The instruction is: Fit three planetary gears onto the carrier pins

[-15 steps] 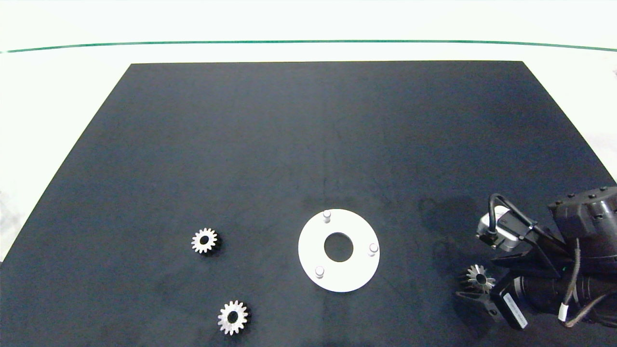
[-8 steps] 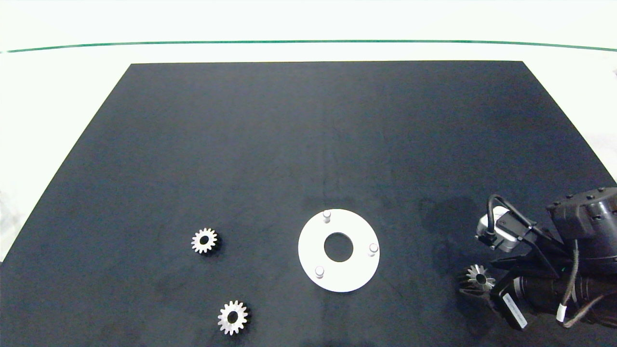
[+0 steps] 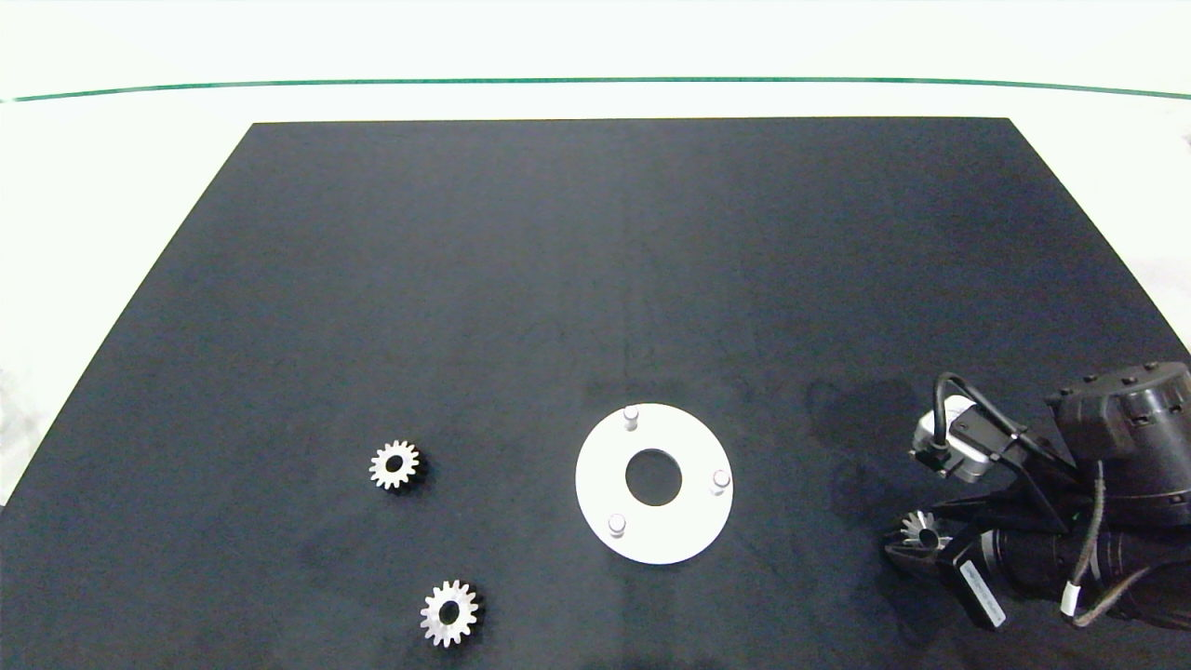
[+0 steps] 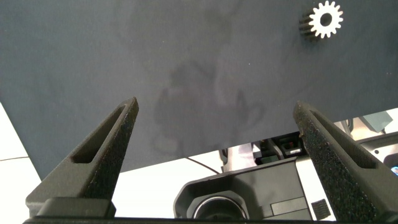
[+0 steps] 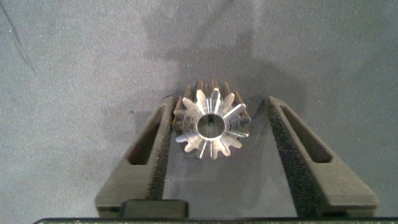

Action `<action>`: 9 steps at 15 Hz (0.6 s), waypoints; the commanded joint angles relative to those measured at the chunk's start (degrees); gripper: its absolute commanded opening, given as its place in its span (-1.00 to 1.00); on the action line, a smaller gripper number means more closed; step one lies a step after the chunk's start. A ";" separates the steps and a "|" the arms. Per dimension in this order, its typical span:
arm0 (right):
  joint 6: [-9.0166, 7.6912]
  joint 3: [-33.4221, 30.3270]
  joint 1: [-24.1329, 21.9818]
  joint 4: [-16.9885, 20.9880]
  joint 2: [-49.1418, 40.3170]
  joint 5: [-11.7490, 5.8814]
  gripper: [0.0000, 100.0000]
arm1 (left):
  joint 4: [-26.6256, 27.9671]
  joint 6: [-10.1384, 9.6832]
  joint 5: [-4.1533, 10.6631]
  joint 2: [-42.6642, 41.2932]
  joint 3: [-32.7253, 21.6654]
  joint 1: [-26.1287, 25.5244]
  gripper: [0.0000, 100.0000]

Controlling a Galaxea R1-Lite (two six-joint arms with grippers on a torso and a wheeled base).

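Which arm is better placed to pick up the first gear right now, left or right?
The right. Its claw straddles the planetary gear right of the white disc, a finger on each side, not yet closed. The left claw hangs open over bare mat.

You see right arm [image 3: 1107,493] as glossy black, chunky round joint ringed with small screws. Silver-grey camera block [image 3: 944,445] carries looping black cable. White printed label [image 3: 984,582] sits on dark bracket, thin grey cables trail alongside. Your right gripper [image 5: 217,140] and left gripper [image 4: 217,143] show dark grey wedge fingers, slotted sides, grainy foam pads.
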 commanded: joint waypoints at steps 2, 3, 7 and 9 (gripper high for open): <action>-0.09 0.03 0.20 0.01 0.36 0.10 0.02 | 0.25 0.04 -0.01 -0.08 0.00 -0.09 1.00; -0.09 0.03 0.20 0.01 0.27 0.10 -0.04 | 0.25 0.04 -0.01 0.01 0.00 -0.09 1.00; -0.09 0.03 0.73 0.01 0.01 -0.08 -0.19 | 0.25 0.04 -0.01 0.01 0.00 -0.09 1.00; -0.09 0.03 1.08 0.10 -0.17 -0.08 -0.28 | 0.25 0.04 -0.01 0.01 0.00 0.00 1.00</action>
